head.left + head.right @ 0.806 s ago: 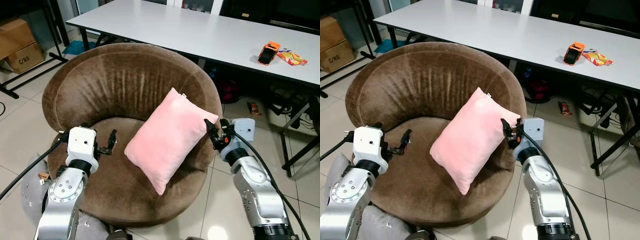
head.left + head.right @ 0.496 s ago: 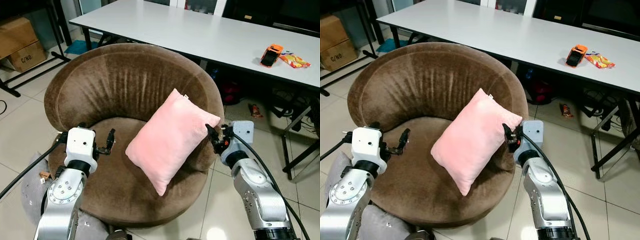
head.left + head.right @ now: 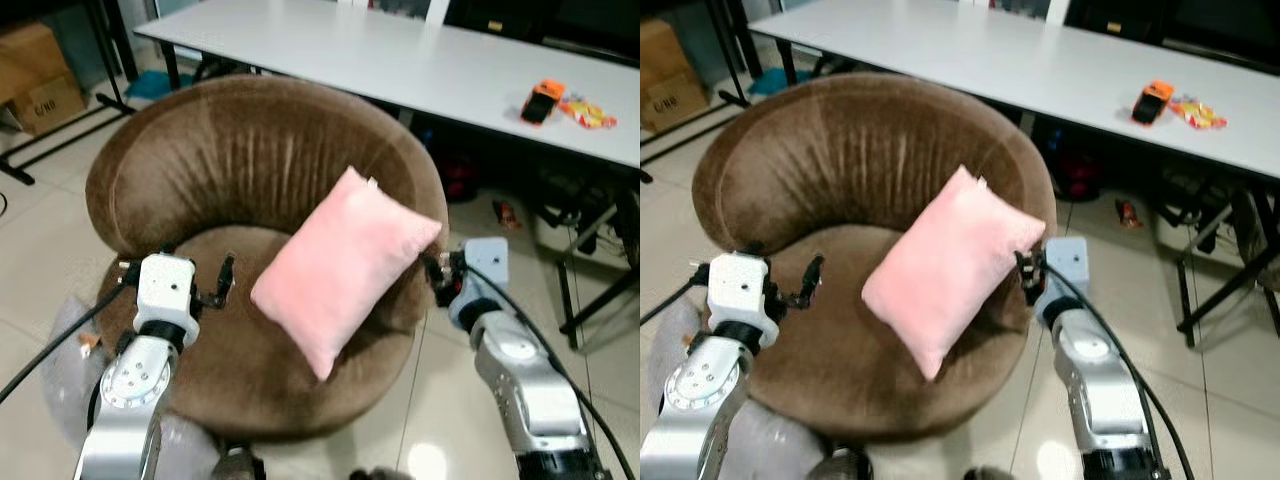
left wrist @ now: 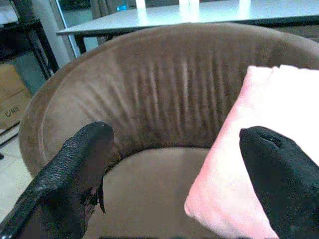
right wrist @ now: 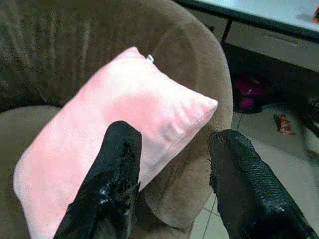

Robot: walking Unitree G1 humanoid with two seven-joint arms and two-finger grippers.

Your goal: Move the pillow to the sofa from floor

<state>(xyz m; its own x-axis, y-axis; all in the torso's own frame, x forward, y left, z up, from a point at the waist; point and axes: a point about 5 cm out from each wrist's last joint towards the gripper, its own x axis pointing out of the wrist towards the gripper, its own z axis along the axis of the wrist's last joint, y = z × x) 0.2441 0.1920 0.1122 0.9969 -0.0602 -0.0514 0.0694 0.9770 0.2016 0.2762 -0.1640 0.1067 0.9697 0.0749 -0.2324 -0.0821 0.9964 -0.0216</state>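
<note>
Pillow (image 3: 345,265) lying in sofa (image 3: 190,170) (tilted); both grippers' fingers spread, empty.

Setting: office or workroom interior with a lounge corner. Evidence: long white work table (image 3: 420,60) on dark metal legs, carrying an orange device (image 3: 541,102) and a snack packet (image 3: 583,110); round brown upholstered tub chair (image 3: 250,150) on pale glossy floor tiles (image 3: 40,230); cardboard box (image 3: 40,75) by a black metal stand (image 3: 95,60); cables and clutter under the table.
</note>
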